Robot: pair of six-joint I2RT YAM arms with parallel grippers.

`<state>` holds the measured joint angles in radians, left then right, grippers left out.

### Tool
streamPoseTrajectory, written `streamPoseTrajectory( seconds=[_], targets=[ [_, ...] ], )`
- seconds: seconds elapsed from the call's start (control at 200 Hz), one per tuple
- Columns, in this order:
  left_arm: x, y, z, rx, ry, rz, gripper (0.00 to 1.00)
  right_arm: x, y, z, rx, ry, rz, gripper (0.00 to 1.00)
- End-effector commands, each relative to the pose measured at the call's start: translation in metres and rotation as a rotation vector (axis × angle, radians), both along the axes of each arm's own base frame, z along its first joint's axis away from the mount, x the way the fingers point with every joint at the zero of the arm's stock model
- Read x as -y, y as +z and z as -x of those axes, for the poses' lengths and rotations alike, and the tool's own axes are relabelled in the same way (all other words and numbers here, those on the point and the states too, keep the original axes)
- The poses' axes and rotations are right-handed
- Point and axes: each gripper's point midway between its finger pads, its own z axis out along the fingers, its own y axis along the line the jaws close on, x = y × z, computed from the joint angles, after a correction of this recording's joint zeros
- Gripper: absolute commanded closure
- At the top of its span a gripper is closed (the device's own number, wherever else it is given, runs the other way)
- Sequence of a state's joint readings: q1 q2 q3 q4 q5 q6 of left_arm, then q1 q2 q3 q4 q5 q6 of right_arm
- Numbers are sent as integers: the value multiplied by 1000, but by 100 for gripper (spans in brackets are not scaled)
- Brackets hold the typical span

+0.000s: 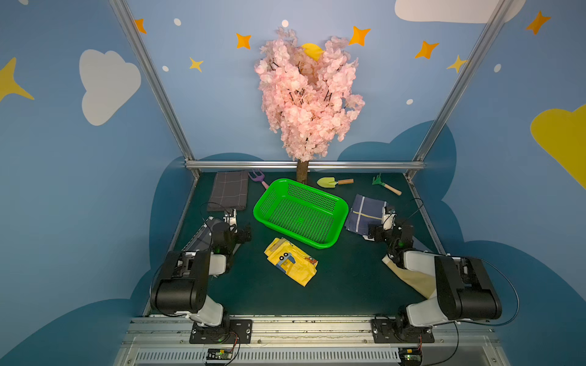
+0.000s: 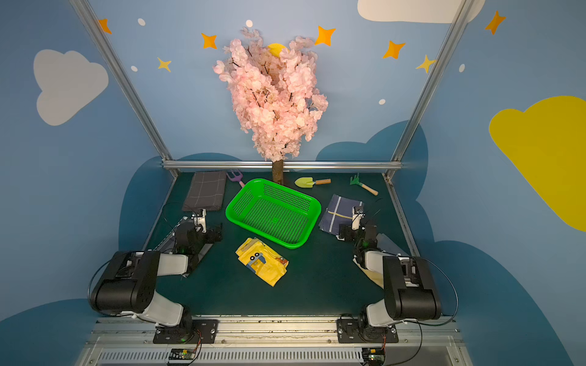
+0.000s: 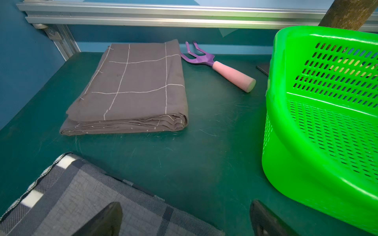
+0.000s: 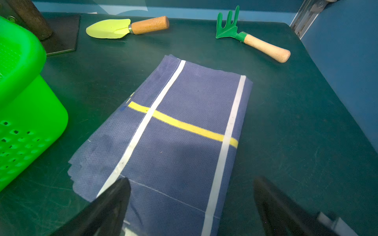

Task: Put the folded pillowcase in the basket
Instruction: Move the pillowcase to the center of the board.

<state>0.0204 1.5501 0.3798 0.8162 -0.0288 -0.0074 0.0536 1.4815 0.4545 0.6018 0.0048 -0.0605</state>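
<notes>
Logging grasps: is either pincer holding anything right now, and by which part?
Nothing is held: left pincer and right pincer both stand open and empty.

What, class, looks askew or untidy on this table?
The green basket sits skewed, its sides at an angle to the table edges. The yellow printed cloth in front of it is loosely folded with layers splayed, unlike the neat grey checked cloth at the back. Nothing looks spilled or broken.
</notes>
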Motion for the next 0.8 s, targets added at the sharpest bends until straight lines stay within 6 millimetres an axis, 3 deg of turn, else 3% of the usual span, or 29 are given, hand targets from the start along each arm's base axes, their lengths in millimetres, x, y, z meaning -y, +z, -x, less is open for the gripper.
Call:
streamPoseTrajectory(
  seconds=[0.0,0.651,0.716,0.791],
  targets=[
    [2,12,-7,33,-9,2,0,0,8,-4,15,4,-8,2],
    [1,12,-7,32,-17,21,0,0,8,-4,14,7,-14,2],
    [0,15,-7,44,-14,21,0,1,17,-8,36,-4,-28,2],
    [-1,31,-9,53,-11,17,0,8,36,-11,35,-55,-35,2]
  ],
)
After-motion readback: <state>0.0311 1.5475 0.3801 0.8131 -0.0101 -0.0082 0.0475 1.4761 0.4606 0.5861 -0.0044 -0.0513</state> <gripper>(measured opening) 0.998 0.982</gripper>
